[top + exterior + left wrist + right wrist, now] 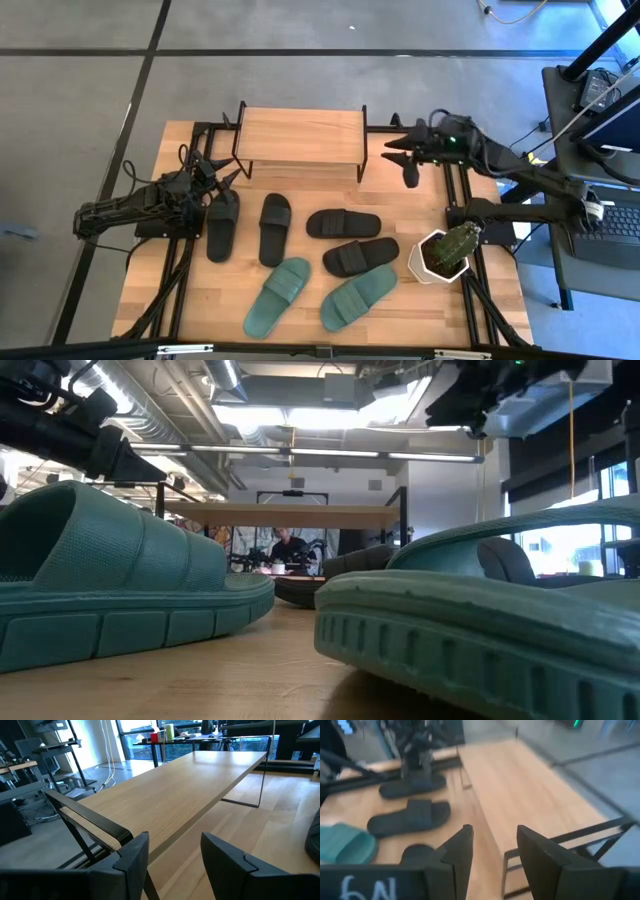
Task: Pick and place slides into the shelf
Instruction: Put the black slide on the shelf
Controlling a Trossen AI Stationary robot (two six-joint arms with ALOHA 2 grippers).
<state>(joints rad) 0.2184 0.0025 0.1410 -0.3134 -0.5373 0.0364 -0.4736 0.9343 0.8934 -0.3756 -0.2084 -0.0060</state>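
Observation:
The shelf (300, 138), a light wooden board on thin black legs, stands at the table's far middle. Four black slides (222, 224) (274, 228) (343, 222) (360, 256) and two teal slides (278, 295) (358, 296) lie sole-down on the table in front of it. My left gripper (222, 170) hovers open and empty off the shelf's left end, facing its top board (190, 790). My right gripper (401, 160) hovers open and empty off the shelf's right end, looking along the board (520, 790) and over the black slides (410, 817).
A white pot with a cactus-like plant (445, 252) stands at the table's right side, beside the right arm's base. The teal slides (110, 590) (480, 630) fill the foreground of the low view. A person (287, 545) sits far behind the table. Bare wood (165, 290) lies near-left.

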